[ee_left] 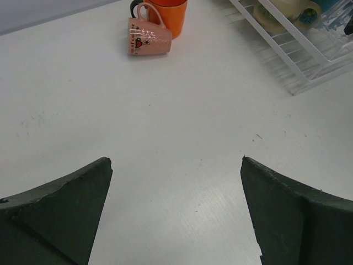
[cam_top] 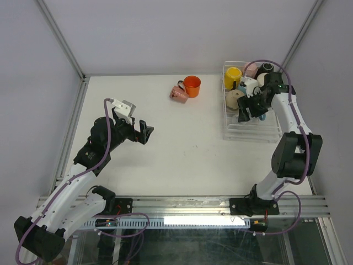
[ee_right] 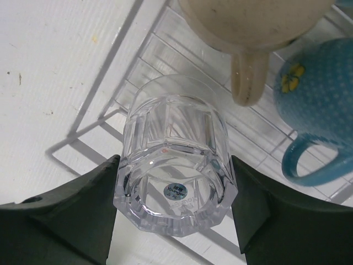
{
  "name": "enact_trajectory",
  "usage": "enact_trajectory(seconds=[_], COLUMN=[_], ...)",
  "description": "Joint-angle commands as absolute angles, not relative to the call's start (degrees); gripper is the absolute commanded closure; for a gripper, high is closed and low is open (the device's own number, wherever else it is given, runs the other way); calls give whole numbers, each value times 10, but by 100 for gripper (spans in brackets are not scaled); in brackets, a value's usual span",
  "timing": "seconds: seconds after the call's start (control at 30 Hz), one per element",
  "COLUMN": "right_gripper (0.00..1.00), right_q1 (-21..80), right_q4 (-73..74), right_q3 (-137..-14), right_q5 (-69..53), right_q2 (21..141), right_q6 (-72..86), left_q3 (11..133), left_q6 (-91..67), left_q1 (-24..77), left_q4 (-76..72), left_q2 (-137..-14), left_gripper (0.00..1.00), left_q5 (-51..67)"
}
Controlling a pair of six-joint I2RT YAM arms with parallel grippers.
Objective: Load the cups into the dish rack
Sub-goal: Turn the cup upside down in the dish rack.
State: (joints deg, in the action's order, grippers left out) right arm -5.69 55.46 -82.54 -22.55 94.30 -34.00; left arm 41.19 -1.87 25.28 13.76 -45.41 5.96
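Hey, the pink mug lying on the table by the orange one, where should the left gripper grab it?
Probably its round body, coming from above on the near left side. The pink mug lies on its side, with its handle and the orange mug crowding the far right side.

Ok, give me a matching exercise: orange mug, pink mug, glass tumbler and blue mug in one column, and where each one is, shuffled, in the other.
1 orange mug
2 pink mug
3 glass tumbler
4 blue mug

A held in the right gripper
B on its side on the table
C in the dish rack beside a beige mug
D upright on the table

Pairs: 1-D, 2-B, 3-A, 4-C
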Motion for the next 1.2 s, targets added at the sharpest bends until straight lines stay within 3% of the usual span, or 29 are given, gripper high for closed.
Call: enact_trajectory(seconds=[0.0,0.3,0.47,0.63,0.73,0.8,1.17], right_gripper=[67,63,56,32,9,1,0], right_q1=[-26,24,44,53,55,57,56], right_q4=[545,549,555,557,557,557,533], right_q3=[-868,-922,-948,-962,-965,-967,-967], right_q5=[-189,-134,-115,-93,-92,-97,-106], right_q2=[960,1024,1054,1072,1073,1068,974], right_q6=[-320,-292,-276,-264,-260,-257,-244], left_q3=[417,417,416,417,417,416,417], left_q6=[-6,-5,-5,-4,-5,-4,-4], left_q1=[251,251,251,251,251,251,251], left_q4=[121,122,121,122,122,122,121], left_q2=[-450,-451,-450,-449,-448,-447,-452], left_gripper=[1,1,1,1,1,1,1], left_q5=[51,50,50,52,51,51,54])
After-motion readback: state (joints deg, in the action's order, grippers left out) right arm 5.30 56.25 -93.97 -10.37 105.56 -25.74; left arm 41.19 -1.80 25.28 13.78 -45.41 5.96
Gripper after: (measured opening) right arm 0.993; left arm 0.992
